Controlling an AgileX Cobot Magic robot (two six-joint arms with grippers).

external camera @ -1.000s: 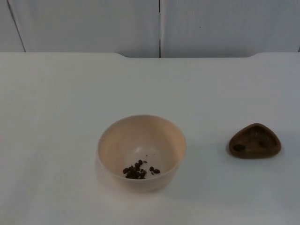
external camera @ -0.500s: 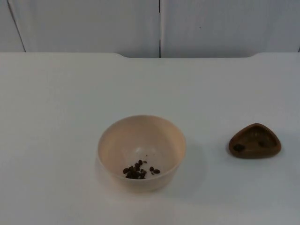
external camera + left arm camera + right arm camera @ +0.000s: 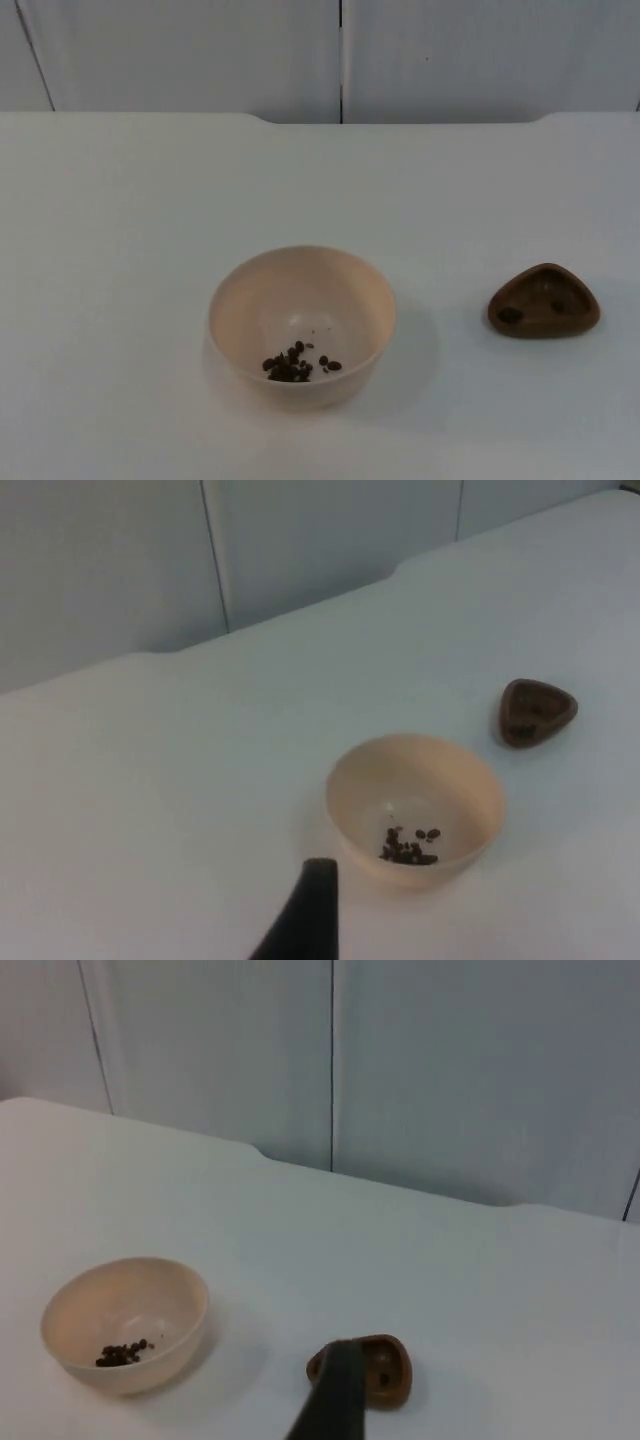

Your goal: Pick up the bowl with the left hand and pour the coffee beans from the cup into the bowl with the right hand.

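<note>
You have the bowl sitting upright on the white table, toward the near edge and about midway across. A small heap of dark coffee beans already lies at its bottom. The cup stands well apart to the bowl's right, a low brown vessel with a rounded three-cornered outline, and a few dark specks that may be leftover beans show inside it.

The left end effector hangs above the table on the near side of the bowl, clear of it and holding nothing; you see one black fingertip, so how far its fingers are spread cannot be told. The right end effector hangs just on the near side of the cup, also with nothing in it, and its opening cannot be told either. Both arms are moving.

Judge the bowl as light and stiff: a pale beige, smooth, matt shell with a thin rim and steep round walls, probably plastic or glazed ware. That smooth curve will likely slip under a pinch from outside, so take it by the rim, one finger inside and one outside, on the side toward the left arm. Keep it level, since the loose beans will roll.

The cup looks like dark wood or stoneware, small, hard and light. Grip it across two of its flatter sides rather than at a corner, so one corner can serve as a spout when you tip it.

The grey partition wall closes the far end of the table.
</note>
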